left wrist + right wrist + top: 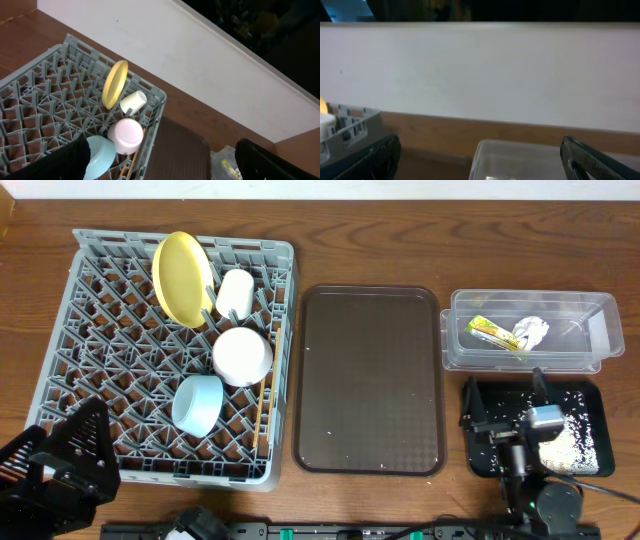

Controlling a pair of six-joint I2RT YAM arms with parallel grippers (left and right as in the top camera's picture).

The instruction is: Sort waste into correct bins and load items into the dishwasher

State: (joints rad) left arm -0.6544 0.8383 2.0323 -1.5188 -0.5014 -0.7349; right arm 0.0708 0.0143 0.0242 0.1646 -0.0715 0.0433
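Left gripper (160,146): jaws wide apart, nothing between them, over the near-left corner of the rack (100,330). Right gripper (480,141): jaws apart too, empty, above the black tray (482,462) at near right.

In the rack:
- Plate (182,277) stands on edge at the far side.
- Cup (235,293) lies on its side just right of the plate.
- White bowl (242,356) is just nearer than the cup.
- Blue bowl (197,402) is nearer again, left of the white bowl and tipped on its side.
- Chopsticks (259,415) lie along the rack's right wall, beside the blue bowl.

Brown tray (370,380) lies between the rack and the bins, with a few specks on it. Clear tub (600,315) at far right holds the wrapper (492,331) and the tissue (531,332), side by side. Rice (572,442) is in the right part of the black tray, with stray grains around it. All of it sits on a wood table (350,240).
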